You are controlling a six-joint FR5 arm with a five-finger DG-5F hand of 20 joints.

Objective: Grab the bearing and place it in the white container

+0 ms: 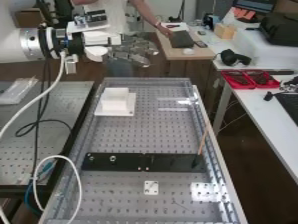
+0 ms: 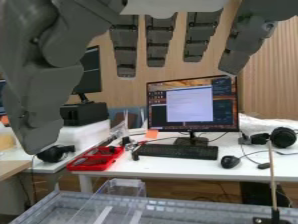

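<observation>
Near the far end of the bench (image 1: 149,80), the white container (image 1: 115,100) sits squarely, its sides roughly along the bench's edges, though I can't make out a long axis. Above and beyond it, the robot hand (image 1: 128,52) hangs open, straight fingers pointing away from the arm, gripping nothing; where the bearing is, I can't tell.

Indoor light is bright and fairly even; white glare shines off the right side of the table (image 1: 159,131), near and far; the screen (image 2: 190,104) glows.
</observation>
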